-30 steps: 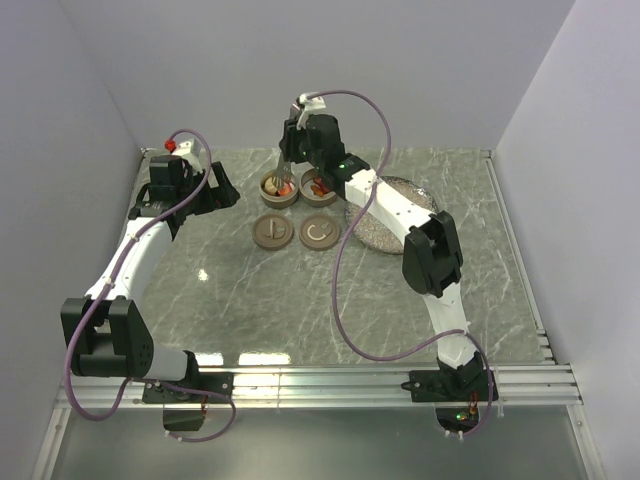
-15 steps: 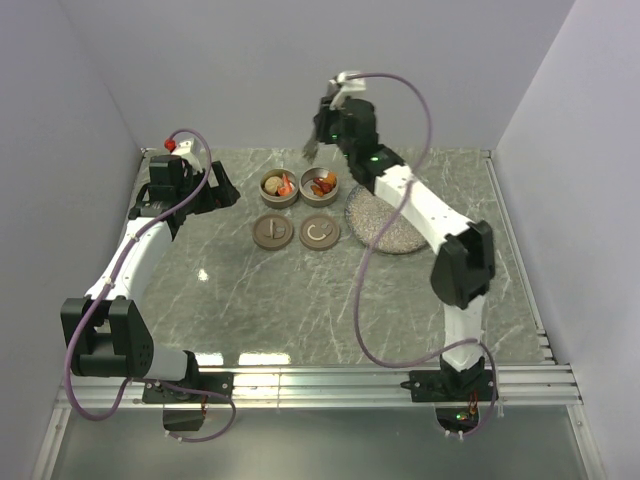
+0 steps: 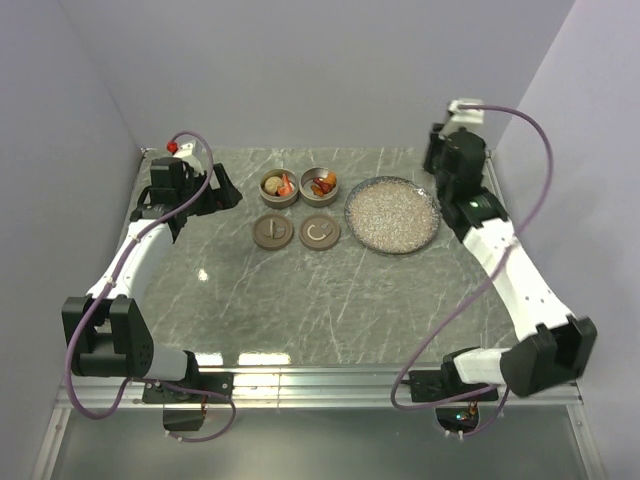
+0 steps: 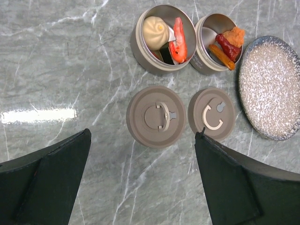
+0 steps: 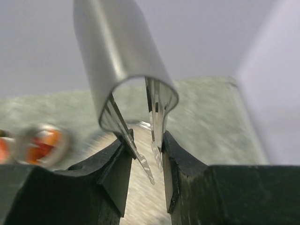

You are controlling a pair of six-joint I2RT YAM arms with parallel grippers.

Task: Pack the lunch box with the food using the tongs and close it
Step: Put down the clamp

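Note:
The lunch box is two round metal tins (image 3: 279, 187) (image 3: 319, 184) at the back of the table. In the left wrist view, one tin (image 4: 140, 44) holds a beige bun (image 4: 155, 32), an orange shrimp (image 4: 179, 33) and a dark block. The other tin (image 4: 206, 35) holds orange-red pieces (image 4: 228, 41). Two brown lids (image 4: 156, 116) (image 4: 214, 114) lie in front of them. My right gripper (image 5: 144, 145) is shut on the tongs (image 5: 124, 56), raised at the back right corner (image 3: 438, 158). My left gripper (image 4: 143, 136) hangs open above the marble, with nothing in it.
A speckled grey plate (image 3: 392, 214) with nothing on it lies right of the tins, and shows too in the left wrist view (image 4: 269, 89). Walls close in the table at the back and both sides. The left gripper (image 3: 225, 188) sits near the back left.
The right arm has lifted the tongs off the left tin and swung far to the right, past the plate, to the back right corner. The left arm has stayed put.

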